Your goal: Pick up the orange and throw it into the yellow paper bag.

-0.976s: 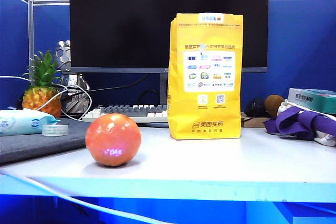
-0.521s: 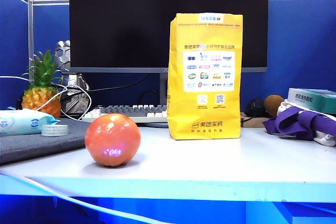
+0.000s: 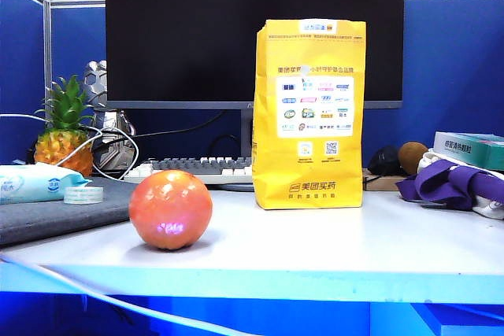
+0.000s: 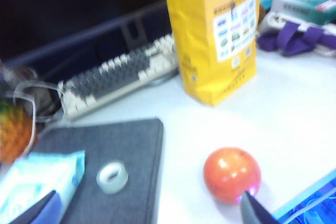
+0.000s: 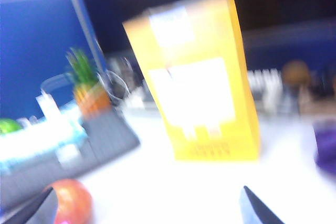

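Your left gripper [image 4: 147, 208] has its jaws spread wide and holds nothing. The orange [image 4: 231, 174] sits just beside one fingertip, on the white table [image 3: 354, 241], so this arm is nearer. Your right gripper [image 5: 147, 208] is wide open too, farther off. The yellow paper bag [image 3: 309, 114] stands upright behind the orange, to its right.

Only dark pointed fingertips show: left pincer [image 4: 147, 211] bluish-grey w/ blunt edges, right pincer [image 5: 147, 211] near-black wedges
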You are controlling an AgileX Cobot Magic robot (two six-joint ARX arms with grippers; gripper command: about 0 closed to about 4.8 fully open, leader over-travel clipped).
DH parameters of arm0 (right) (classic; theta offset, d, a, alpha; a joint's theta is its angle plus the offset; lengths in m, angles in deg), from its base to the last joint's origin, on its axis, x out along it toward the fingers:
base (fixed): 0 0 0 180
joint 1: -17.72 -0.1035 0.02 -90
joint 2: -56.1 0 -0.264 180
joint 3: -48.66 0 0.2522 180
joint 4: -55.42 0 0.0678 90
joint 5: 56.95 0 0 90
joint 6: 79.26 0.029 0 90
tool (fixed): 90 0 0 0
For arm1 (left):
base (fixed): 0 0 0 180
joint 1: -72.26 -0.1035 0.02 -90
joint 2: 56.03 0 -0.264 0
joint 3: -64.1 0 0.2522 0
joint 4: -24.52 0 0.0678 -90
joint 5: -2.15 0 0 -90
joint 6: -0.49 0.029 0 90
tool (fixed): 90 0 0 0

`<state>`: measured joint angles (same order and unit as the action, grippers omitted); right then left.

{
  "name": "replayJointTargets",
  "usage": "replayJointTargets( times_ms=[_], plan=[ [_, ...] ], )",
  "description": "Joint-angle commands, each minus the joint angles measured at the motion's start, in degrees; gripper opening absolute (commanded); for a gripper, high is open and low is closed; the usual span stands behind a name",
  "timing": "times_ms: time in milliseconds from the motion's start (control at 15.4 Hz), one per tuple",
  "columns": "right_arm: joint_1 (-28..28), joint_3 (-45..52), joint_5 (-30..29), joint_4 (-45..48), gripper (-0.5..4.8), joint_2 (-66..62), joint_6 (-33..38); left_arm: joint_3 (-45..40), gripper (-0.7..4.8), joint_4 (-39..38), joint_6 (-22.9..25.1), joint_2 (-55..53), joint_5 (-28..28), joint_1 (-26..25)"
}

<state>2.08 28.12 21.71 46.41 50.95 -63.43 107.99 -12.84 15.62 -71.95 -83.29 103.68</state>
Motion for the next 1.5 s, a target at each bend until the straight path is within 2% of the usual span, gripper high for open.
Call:
replayJointTargets(
  times_ms=[65,195,325,390,521,586,651,781,846,911,1236,1301,1497],
  plan=[
    [-0.02,2.27,0.50,1.51,4.79,0.13,0.26,-2.51,4.09,5.03,-8.22,-0.04,2.54,-0.09],
    [-0.02,2.54,-0.33,1.53,4.79,0.13,0.61,-6.01,2.97,8.52,-8.35,-0.07,0.96,-0.09],
    [-0.02,2.54,-0.17,1.51,4.79,0.13,0.61,-8.94,2.06,11.61,-8.94,-0.07,2.67,-0.11],
    [-0.02,2.54,-0.17,1.53,4.79,0.13,0.70,-9.55,2.05,11.67,-11.30,-0.07,5.95,-0.09],
    [-0.04,2.54,-0.81,1.01,4.79,0.15,0.90,-9.79,2.06,9.01,-21.79,0.39,8.37,-0.09],
    [-0.02,2.54,-5.57,0.52,4.79,0.15,1.03,-9.79,2.06,9.07,-22.84,0.39,6.32,-0.09],
    [-0.02,2.54,-5.11,0.79,4.79,0.15,1.03,-9.79,2.06,9.07,-22.84,0.39,6.34,-0.09],
    [0.07,2.54,2.43,2.80,4.79,0.22,0.20,-9.79,2.06,9.05,-22.86,0.39,6.34,-0.09],
    [0.07,2.54,3.10,2.78,1.25,0.20,0.20,-9.79,2.06,9.05,-22.86,0.42,6.34,-0.09],
    [0.07,2.54,3.10,2.25,0.79,0.22,0.20,-9.79,2.06,9.09,-22.84,0.42,6.34,-0.09],
    [0.04,2.54,3.08,-2.47,0.81,0.22,0.22,-13.46,2.06,9.75,-22.86,7.45,5.70,-1.31],
    [0.04,2.54,3.08,-2.49,0.81,0.22,0.22,-15.89,2.06,7.82,-22.86,12.41,5.20,-5.20],
    [0.07,4.22,3.08,-2.54,0.81,4.33,0.22,-17.62,2.06,7.34,-22.84,15.45,5.33,-13.75]
  ],
)
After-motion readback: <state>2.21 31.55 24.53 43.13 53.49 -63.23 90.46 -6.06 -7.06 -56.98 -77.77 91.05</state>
